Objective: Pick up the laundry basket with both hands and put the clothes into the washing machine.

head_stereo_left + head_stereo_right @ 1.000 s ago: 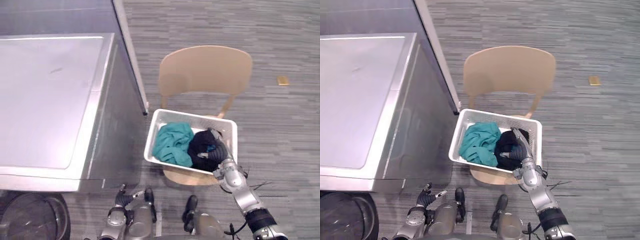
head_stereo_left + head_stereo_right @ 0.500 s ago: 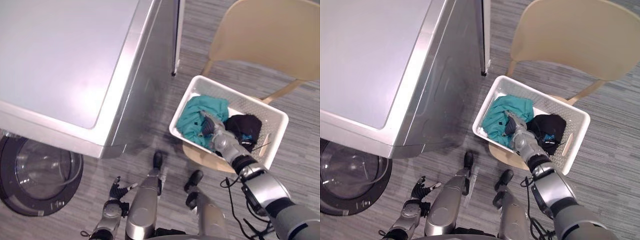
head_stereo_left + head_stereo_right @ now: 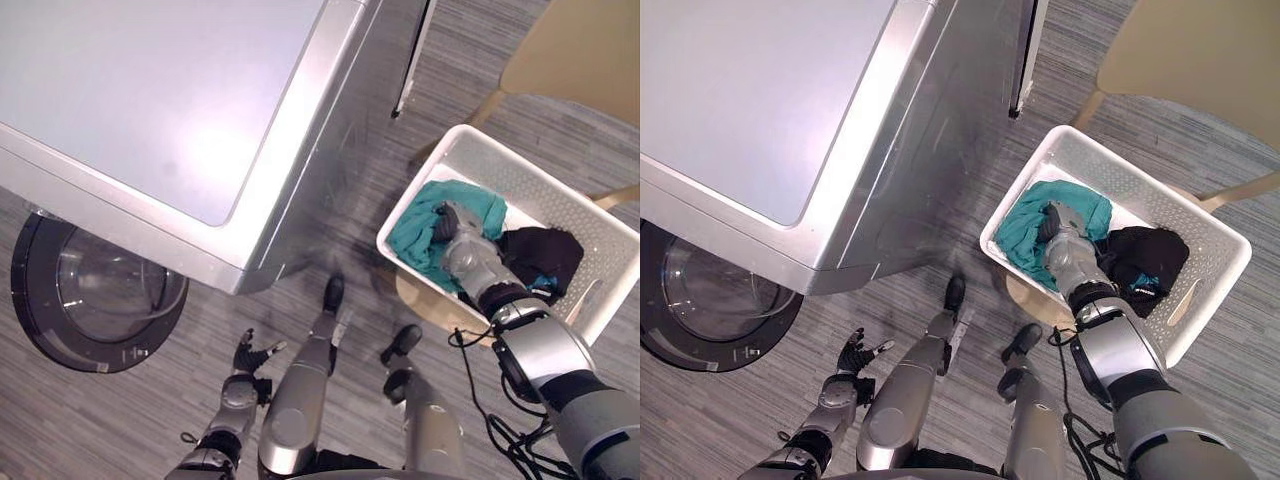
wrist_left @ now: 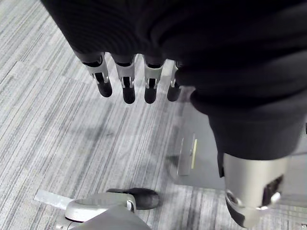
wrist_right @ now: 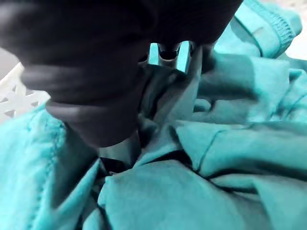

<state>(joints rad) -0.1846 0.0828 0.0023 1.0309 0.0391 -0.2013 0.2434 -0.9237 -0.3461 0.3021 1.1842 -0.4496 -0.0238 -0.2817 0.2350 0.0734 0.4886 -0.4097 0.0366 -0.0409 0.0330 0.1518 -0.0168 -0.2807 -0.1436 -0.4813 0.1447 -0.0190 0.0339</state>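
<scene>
Grey carpet [image 3: 110, 420] | left hand [image 3: 245, 362] hanging, fingers [image 4: 125, 81] straight; right hand [image 3: 462, 250] on teal cloth [image 3: 415, 232] in basket [image 3: 530, 185], grasp cannot tell

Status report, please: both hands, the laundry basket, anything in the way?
Left hand open, hanging low above the floor. Right hand down in teal garment inside white basket. Basket sits on chair beside washing machine, not lifted.

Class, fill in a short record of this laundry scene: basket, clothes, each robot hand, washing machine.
basket: white laundry basket on a wooden chair, beside the washing machine
clothes: teal garment and black garment, both in the basket
right robot hand: in the basket, on the teal garment
left robot hand: open, low, holding nothing
machine door: round glass door
</scene>
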